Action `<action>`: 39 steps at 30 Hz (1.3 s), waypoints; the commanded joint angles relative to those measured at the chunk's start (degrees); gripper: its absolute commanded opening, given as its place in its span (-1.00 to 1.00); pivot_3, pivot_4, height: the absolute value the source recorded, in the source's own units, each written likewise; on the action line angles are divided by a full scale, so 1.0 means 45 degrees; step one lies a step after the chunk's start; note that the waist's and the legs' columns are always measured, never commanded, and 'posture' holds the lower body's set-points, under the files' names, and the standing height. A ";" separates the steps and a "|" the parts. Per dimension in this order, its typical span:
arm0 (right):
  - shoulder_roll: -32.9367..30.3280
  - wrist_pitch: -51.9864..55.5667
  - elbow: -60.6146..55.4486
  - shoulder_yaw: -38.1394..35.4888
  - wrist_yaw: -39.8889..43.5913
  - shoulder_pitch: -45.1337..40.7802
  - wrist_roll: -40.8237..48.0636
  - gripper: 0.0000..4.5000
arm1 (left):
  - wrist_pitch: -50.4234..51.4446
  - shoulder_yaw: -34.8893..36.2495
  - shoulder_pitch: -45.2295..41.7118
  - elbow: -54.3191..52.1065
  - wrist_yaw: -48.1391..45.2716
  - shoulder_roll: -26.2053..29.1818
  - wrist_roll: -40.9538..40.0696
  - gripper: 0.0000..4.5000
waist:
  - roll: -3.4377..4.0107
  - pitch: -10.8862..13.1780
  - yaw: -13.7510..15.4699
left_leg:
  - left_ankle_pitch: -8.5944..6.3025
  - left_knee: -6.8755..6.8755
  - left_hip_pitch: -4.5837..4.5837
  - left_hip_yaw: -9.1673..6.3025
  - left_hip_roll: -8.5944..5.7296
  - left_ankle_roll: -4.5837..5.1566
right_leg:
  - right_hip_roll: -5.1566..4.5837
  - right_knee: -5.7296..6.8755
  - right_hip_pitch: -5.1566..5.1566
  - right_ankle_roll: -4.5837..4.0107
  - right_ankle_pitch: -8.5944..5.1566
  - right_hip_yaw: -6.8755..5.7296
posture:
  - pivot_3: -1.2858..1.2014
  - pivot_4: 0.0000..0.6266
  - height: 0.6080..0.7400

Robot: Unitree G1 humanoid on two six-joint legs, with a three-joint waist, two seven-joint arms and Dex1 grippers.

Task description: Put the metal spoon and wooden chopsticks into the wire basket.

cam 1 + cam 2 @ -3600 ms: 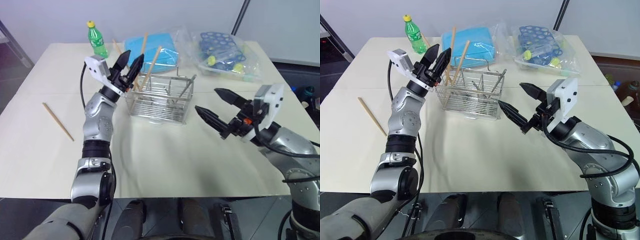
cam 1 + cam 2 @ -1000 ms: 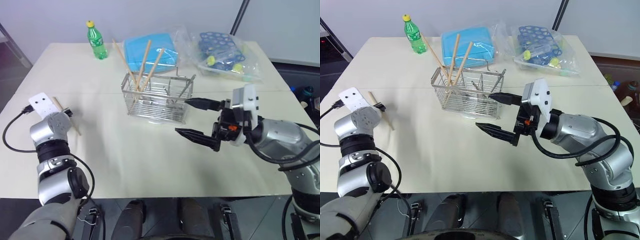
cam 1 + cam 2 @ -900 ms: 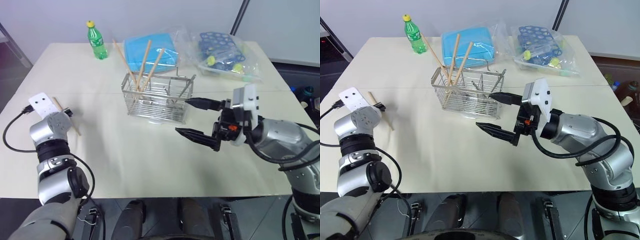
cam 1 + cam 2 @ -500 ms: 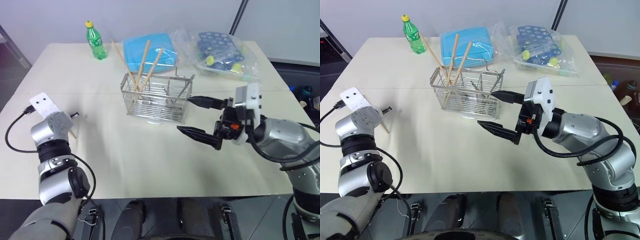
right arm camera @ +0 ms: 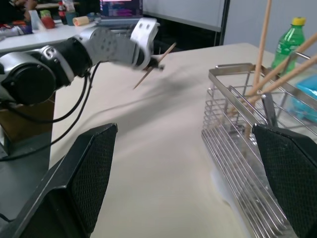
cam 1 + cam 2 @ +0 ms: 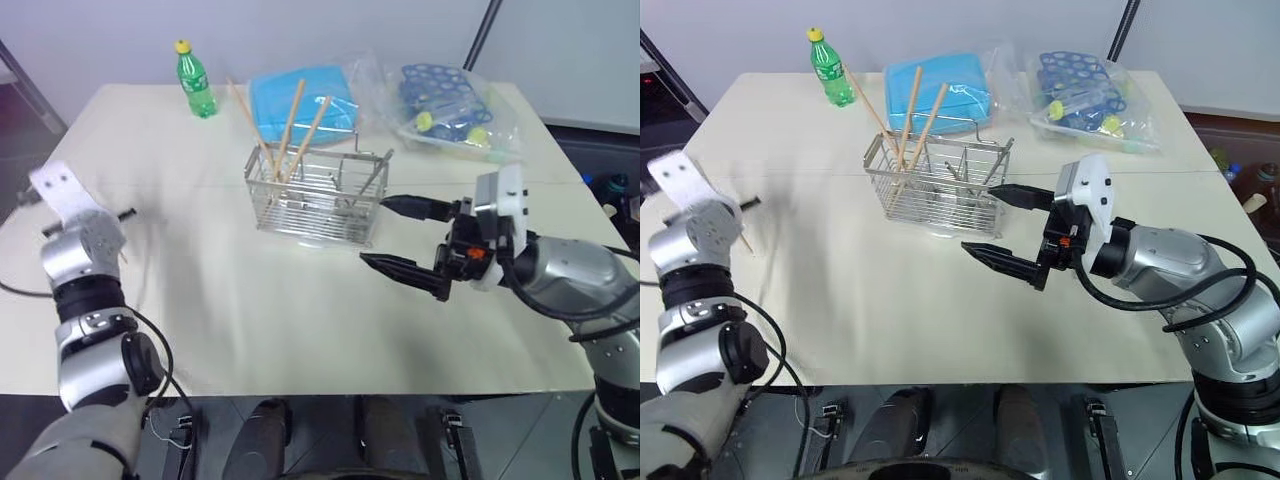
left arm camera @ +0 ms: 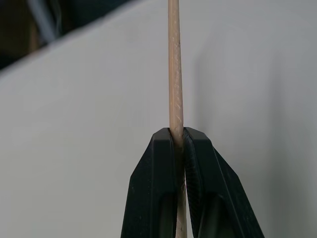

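My left gripper (image 7: 176, 133) is shut on one of the wooden chopsticks (image 7: 173, 74) and holds it clear of the table at the far left (image 6: 126, 213). The wire basket (image 6: 316, 196) stands mid-table with three wooden chopsticks (image 6: 291, 122) leaning in its left part. The metal spoon (image 6: 372, 180) leans in its right part. My right gripper (image 6: 376, 232) hovers open just right of the basket, with nothing between its fingers. The right wrist view shows the left gripper with its chopstick (image 5: 151, 69) beyond the basket (image 5: 242, 144).
A green bottle (image 6: 193, 78) stands at the back left. A blue plastic box (image 6: 300, 92) and a clear bag of blue and yellow items (image 6: 447, 108) lie behind the basket. The cream table (image 6: 250, 300) is bare in front of the basket.
The left gripper left the basket, came down on the chopstick lying at the table's left, shut on it and lifted it. The right gripper stayed open beside the basket.
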 commanded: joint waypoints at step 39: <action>0.4030 -0.1318 -0.1707 0.1377 -0.3992 0.0950 -0.2261 1.00 | -0.6553 -0.2319 -0.2017 0.0163 -1.1813 -0.3898 -0.4189 -0.98 | 0.0008 0.0000 -0.0144 | 0.0009 0.0007 -0.0039 -0.0011 0.0000 -0.0004 | 0.0009 0.0022 -0.0045 0.0006 0.0007 0.0002 | 0.03 -0.52 1.00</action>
